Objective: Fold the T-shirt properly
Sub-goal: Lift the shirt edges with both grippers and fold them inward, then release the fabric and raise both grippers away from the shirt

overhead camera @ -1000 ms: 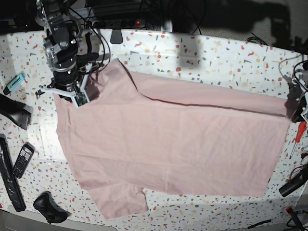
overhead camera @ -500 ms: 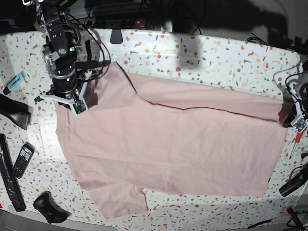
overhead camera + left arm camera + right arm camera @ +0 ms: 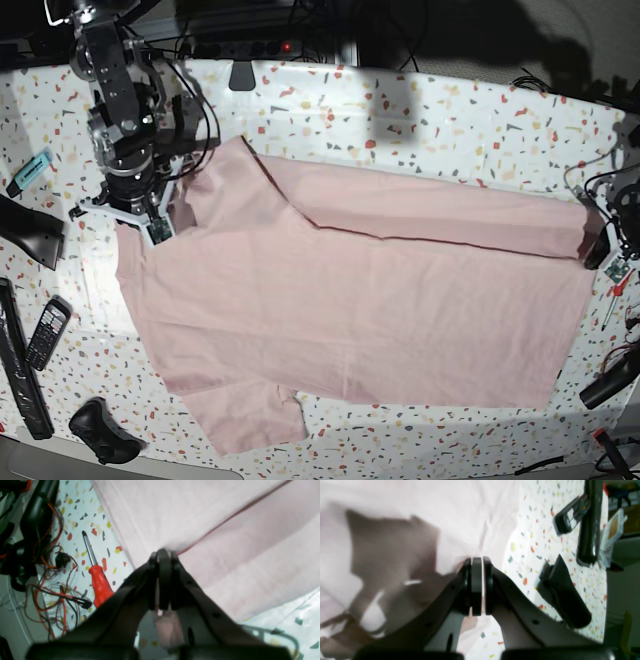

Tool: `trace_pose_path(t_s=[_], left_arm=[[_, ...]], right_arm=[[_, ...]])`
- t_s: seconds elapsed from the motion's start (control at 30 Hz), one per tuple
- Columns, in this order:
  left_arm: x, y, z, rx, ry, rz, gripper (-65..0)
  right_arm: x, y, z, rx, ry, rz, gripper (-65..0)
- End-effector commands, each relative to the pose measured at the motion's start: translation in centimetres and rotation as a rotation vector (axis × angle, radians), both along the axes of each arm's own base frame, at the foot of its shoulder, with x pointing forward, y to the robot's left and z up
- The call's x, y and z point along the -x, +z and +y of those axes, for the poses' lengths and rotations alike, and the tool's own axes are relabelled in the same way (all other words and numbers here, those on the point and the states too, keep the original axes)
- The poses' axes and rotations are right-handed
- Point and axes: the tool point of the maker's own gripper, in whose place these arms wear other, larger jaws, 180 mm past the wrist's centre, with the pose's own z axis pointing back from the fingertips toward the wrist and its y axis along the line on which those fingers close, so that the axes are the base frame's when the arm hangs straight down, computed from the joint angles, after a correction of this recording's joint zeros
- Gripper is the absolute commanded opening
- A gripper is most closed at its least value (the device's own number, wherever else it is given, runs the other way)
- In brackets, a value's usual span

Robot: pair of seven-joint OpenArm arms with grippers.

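Observation:
The pale pink T-shirt [image 3: 350,300] lies spread across the speckled table [image 3: 450,110], plain side up, with a short sleeve at the near left. Its far edge is folded over as a long strip running left to right. My right gripper [image 3: 152,228] is shut on the shirt's far-left part; the right wrist view shows its jaws [image 3: 477,563] closed together on the pink cloth [image 3: 420,517]. My left gripper [image 3: 590,243] is shut on the strip's right end, and up close the gripper [image 3: 163,555] pinches the shirt's [image 3: 225,530] folded edge.
A red-handled screwdriver [image 3: 100,582] and tangled cables [image 3: 57,595] lie just beyond the shirt's right edge. At the left sit a phone [image 3: 47,333], a long black bar [image 3: 22,380], a black wedge [image 3: 562,597], a teal item [image 3: 30,170] and a black lump [image 3: 100,430].
Both grippers have carried the shirt's far edge a little toward the near side. The right gripper has also drifted left, and the folded strip is wider now.

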Motion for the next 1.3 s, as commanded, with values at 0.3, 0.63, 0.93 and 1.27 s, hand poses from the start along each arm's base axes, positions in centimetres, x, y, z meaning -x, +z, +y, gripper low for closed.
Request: trace_pose_path(t_s=[0.3,0.63,0.93,1.27], left_arm=[[-1.0,1.5,1.1,-0.058,0.0,-0.041,-48.2],[-1.4,3.4,4.7,0.001,0.191,-0.059,-43.5],[-2.3,6.0,4.5,0.176,0.267,-0.116,-50.9],[-3.2,2.0,0.4,0.291,0.355,-0.127,-65.0]], right_arm=[[-1.4,2.0,-0.5,0.018,0.0,-0.067,-46.2],[-3.0,5.9,-1.2,0.008,-0.072,-0.191,-43.5],[-1.5,5.1,0.7,-0.134,-0.09,-0.137,-48.9],[-0.9,2.8,0.7,-0.244,-0.185,-0.123,-65.0]])
